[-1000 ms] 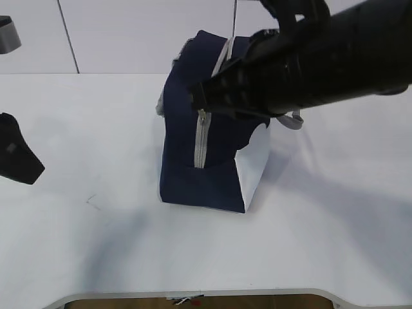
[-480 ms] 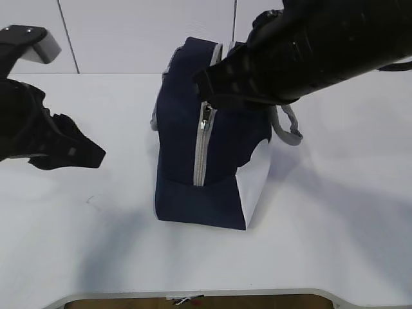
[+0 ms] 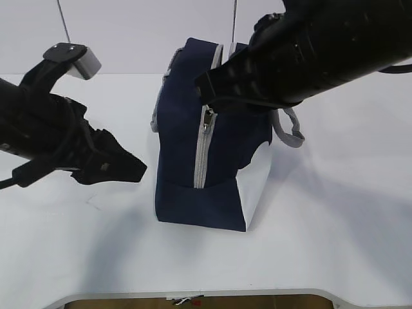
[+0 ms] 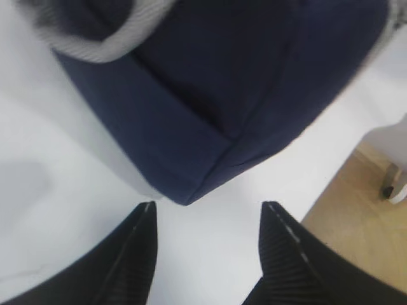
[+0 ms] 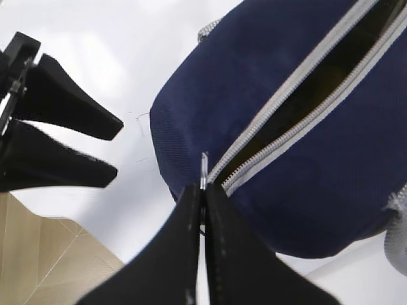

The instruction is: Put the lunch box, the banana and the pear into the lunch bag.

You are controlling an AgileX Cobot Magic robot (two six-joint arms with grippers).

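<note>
The navy lunch bag [image 3: 183, 148] stands upright mid-table, with its grey zipper [image 3: 201, 158] facing me and a white side panel [image 3: 254, 180]. My right gripper [image 3: 206, 103] reaches in from the right at the top of the zipper. In the right wrist view it [image 5: 203, 189] is shut on the metal zipper pull [image 5: 203, 166], and the zipper behind it gapes open onto a dark inside. My left gripper [image 3: 136, 170] is open and empty just left of the bag, and in the left wrist view it [image 4: 208, 210] sits below the bag's corner [image 4: 191, 194]. The lunch box, banana and pear are out of view.
A grey webbing handle [image 3: 291, 134] hangs off the bag's right side, another shows in the left wrist view [image 4: 108, 44]. The white table [image 3: 309, 244] ends at its front edge [image 3: 193, 295]. The left gripper's fingers [image 5: 63, 121] show in the right wrist view.
My left arm has swung in from the far left toward the bag's left side. My right gripper stays on the zipper pull. The bag shifted slightly left early on.
</note>
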